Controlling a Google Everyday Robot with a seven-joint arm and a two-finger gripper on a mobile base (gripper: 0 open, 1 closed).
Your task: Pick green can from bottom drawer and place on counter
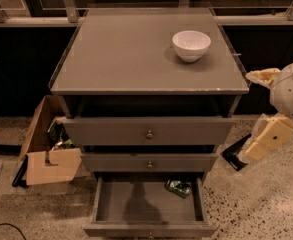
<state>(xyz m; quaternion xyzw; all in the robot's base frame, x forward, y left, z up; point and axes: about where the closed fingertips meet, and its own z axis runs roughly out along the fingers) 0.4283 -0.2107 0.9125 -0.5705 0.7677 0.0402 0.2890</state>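
Speckled floor (pixel 266 204) surrounds the grey cabinet; its counter (pixel 126 54) carries a white bowl (pixel 191 45); a cardboard box (pixel 48 149) sits at the left; the bottom drawer (pixel 148 204) stands pulled out, with the green can (pixel 178 187) lying at its back right; the gripper (pixel 236 156) hangs right of the cabinet, well apart from the can.

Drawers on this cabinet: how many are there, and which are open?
3. Top drawer and middle drawer stick out slightly; the bottom drawer is pulled well out, with the green can at its back right. The gripper hangs right of the cabinet.
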